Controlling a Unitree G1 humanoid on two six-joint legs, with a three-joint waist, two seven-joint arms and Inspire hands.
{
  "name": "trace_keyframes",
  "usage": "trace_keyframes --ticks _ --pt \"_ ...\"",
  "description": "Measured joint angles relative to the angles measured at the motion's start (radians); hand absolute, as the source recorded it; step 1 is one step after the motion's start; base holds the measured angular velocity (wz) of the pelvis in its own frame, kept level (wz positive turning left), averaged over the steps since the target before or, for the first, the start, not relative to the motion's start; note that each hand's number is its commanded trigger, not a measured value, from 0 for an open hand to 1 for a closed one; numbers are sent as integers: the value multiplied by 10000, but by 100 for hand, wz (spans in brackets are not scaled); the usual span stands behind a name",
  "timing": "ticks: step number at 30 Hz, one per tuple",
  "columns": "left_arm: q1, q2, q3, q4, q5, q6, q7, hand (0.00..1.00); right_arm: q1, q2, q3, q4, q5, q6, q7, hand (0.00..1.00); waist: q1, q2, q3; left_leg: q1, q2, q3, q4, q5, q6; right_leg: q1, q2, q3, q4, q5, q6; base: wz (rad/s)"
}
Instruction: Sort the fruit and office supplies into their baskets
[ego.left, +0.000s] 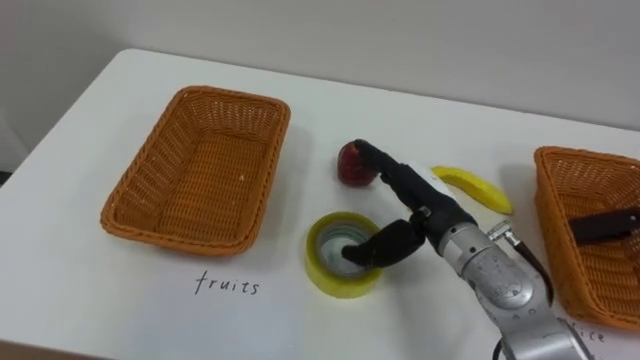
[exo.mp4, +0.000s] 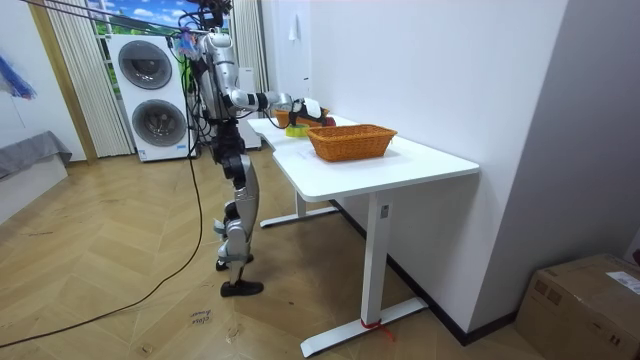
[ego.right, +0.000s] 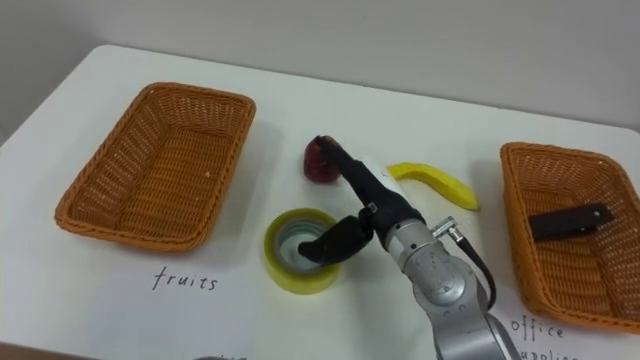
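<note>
— Furthest left on the desk (ego.left: 70, 270)?
— The wicker left basket (ego.left: 200, 165), with a handwritten word just in front of its near rim.
— Toward the middle?
— A yellow tape roll (ego.left: 335, 285), lying flat with the hole up, near that basket's right corner. Just behind it, a red apple (ego.left: 347, 165).
— And the right robot hand (ego.left: 432, 215), where against those two?
— In from the lower right, spread wide. Thumb dipped into the roll's hole, straight fingers stretched past the roll's far rim, tips reaching over the top of the apple. Closed round neither, as far as can be seen.
— Further right?
— A banana (ego.left: 472, 188), flat on the desk, near the hand but apart from it. Then the right basket (ego.left: 560, 215) at the edge, holding a dark oblong item (ego.left: 605, 224); hard to tell what exactly.
— The surface, the room?
— White top on white legs, set against a white wall (exo.mp4: 450, 70). From the room view: upright stance at the desk's far end, one arm out over it. Behind, two stacked washing machines (exo.mp4: 158, 115) and a pale curtain (exo.mp4: 65, 70); below, a wooden floor (exo.mp4: 120, 290); at the room view's right, a cardboard box (exo.mp4: 585, 305).
</note>
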Motion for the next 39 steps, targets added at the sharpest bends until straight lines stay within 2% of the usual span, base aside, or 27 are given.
trace_keyframes --ticks 11,19,28,30,38,39 --pt "-94 -4 -16 7 -52 -7 -3 0 -34 60 320 556 9 5 -4 0 27 -17 2 13 -15 9 32 3 5 20 -14 4 10 0 0 0" --pt "-157 -23 -10 -51 -54 -4 8 0 -162 82 353 638 -67 151 -2 0 196 -72 16 13 -22 6 15 3 5 -2 -12 11 9 0 0 0" --pt "-166 -23 19 -310 -110 -4 16 0 -344 310 347 1217 -469 214 7 0 210 -117 36 -26 -26 -4 15 6 10 -70 -17 13 2 0 0 0" --pt "-105 -25 6 -558 -120 -4 24 0 -360 447 349 1216 -960 238 78 0 200 -127 26 -23 -28 -11 17 9 15 -67 -18 14 3 0 0 0" --pt "-90 -12 1 -693 -453 0 246 0 -411 440 352 1231 -1128 439 332 0 207 -203 -25 0 -63 -16 17 25 42 -53 -52 12 1 0 0 0" --pt "-63 -5 1 -692 -500 6 262 0 -411 440 352 1234 -1140 446 354 36 209 -203 -25 1 -67 -17 17 28 46 -52 -56 13 2 0 1 0"
